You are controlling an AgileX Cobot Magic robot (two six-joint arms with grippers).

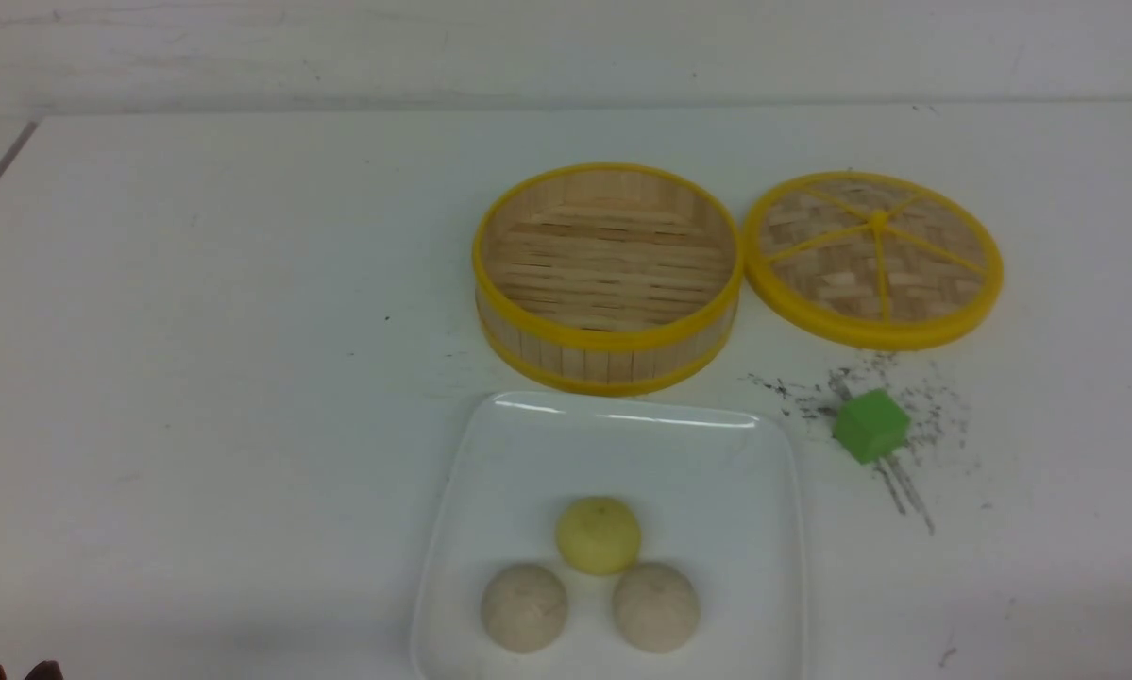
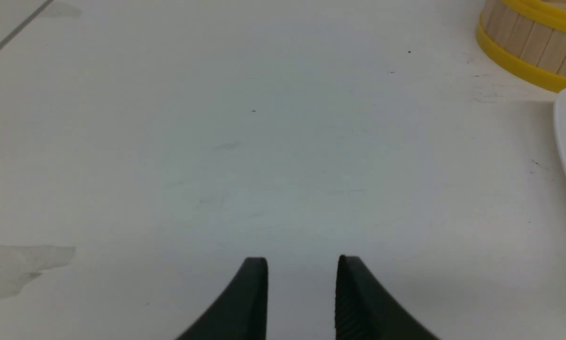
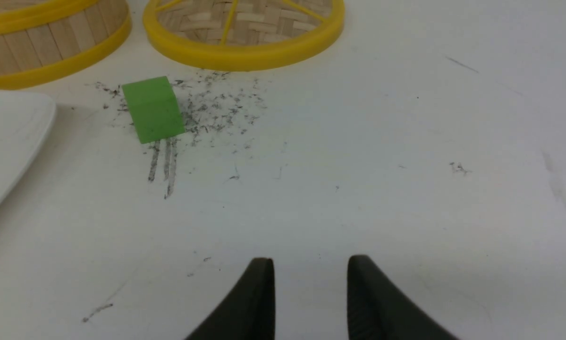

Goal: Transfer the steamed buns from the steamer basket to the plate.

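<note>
On glossy white square plate (image 1: 622,444): three pleated dome buns (image 1: 599,535), two beige, one yellow. Round bamboo steamer basket (image 1: 608,354) emptied. Task seemingly complete. Left gripper (image 2: 302,269), right gripper (image 3: 311,270) parted, grasping nothing.

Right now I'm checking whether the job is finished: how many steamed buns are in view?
3, all on the glossy white square plate: pale yellow bun, beige buns. Bamboo steamer basket empty.
</note>
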